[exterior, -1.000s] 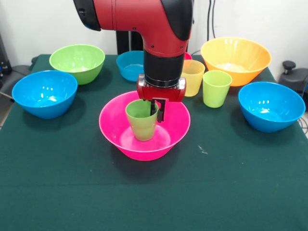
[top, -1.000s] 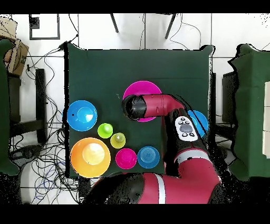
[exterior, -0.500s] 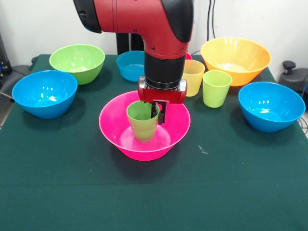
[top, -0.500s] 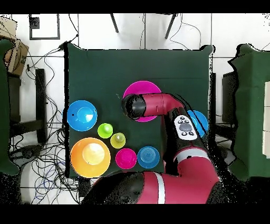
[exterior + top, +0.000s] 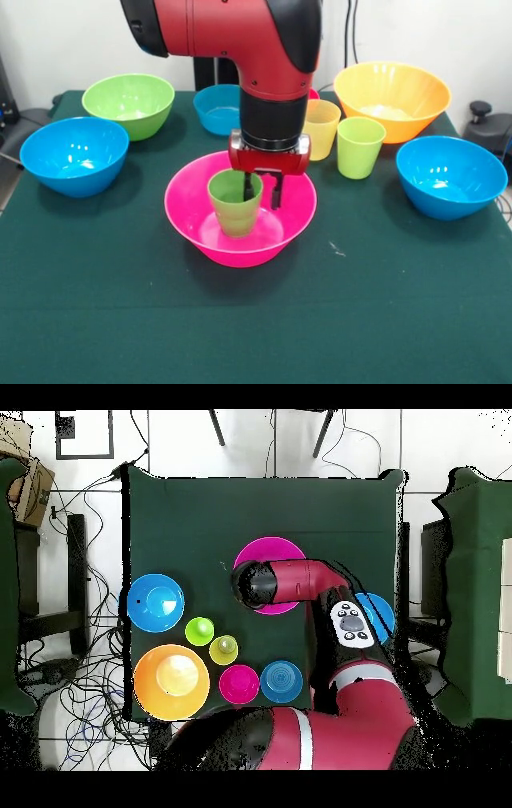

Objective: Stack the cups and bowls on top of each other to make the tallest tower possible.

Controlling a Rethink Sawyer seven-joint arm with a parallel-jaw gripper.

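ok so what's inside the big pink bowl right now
One green translucent plastic cup stands upright inside the glossy pink plastic bowl, with the end effector at its rim. The arm covers the bowl's back part, so anything there is hidden.

A dark green table (image 5: pixel 200 514) stands on a white floor (image 5: pixel 180 444) strewn with black cables (image 5: pixel 100 674).

Dark green cloth-covered table (image 5: pixel 120 320), bearing glossy round plastic bowls: large pink (image 5: pixel 196 228), large orange (image 5: pixel 392 96), two medium blue (image 5: pixel 74 156) (image 5: pixel 452 176), medium green (image 5: pixel 128 102), small blue (image 5: pixel 214 108); also translucent yellow (image 5: pixel 323 128) and lime tumblers (image 5: pixel 359 147).
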